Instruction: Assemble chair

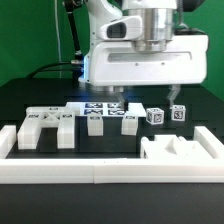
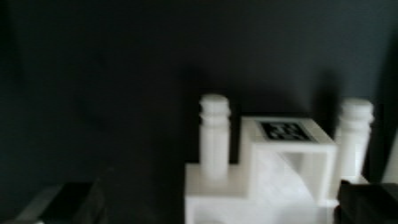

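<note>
Black worktop (image 1: 25,100), green curtain (image 1: 30,40) behind. Chair parts (image 1: 46,127) lie in a row just behind the border rail (image 1: 60,170). Above that row hangs the end effector (image 1: 147,96), apparently spread. Open worktop lies beyond.

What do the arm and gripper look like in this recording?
The glossy white rounded robot arm ends in a grey cylindrical wrist section above a broad white boxy hand body, with a blue glow at one edge. The gripper has short grey fingers. A thin dark cable runs beside the arm. No markings show on the arm.
</note>
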Robot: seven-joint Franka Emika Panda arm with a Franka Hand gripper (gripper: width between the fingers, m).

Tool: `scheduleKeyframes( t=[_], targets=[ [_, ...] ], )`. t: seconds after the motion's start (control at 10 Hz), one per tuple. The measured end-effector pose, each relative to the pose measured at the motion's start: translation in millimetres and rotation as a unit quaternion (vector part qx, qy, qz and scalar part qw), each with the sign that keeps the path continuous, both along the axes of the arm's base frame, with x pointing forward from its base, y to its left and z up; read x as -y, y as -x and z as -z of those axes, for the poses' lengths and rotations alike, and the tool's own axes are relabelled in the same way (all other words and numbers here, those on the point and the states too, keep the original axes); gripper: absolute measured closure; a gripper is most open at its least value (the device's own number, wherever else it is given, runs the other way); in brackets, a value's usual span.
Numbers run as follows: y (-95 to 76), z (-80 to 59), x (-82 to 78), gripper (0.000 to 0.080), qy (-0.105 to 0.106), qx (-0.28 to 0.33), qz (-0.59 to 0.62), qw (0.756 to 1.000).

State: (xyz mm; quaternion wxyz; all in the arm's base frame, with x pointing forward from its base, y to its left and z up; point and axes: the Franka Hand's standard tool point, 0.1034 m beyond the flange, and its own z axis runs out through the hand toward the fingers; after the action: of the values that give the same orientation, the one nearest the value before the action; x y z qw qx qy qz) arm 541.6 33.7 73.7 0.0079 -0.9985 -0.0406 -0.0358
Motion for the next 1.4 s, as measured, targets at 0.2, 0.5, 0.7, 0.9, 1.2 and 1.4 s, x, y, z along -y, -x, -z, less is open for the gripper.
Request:
scheduleKeyframes(
  t=[0.2, 0.5, 0.7, 0.9, 1.2, 1.4],
  targets=[
    [6.5, 4.4, 9.9, 0.0151, 0.005, 0.005, -0.019, 1.000],
    [6.9, 5.3, 9.6, 0.0151, 0.005, 0.005, -0.021, 1.000],
    [21.1, 12.1, 18.4, 0.0151, -0.002, -0.007, 0.027, 1.000],
    [30.9, 17.3, 19.2, 0.0151, -0.006, -0.024, 0.042, 0.999],
    [31.4, 17.4, 18.0, 0.0151, -0.007, -0.035, 0.039, 0.999],
    [37.4, 22.5, 17.5, 0.0151, -0.008, -0.063, 0.038, 0.997]
  ],
)
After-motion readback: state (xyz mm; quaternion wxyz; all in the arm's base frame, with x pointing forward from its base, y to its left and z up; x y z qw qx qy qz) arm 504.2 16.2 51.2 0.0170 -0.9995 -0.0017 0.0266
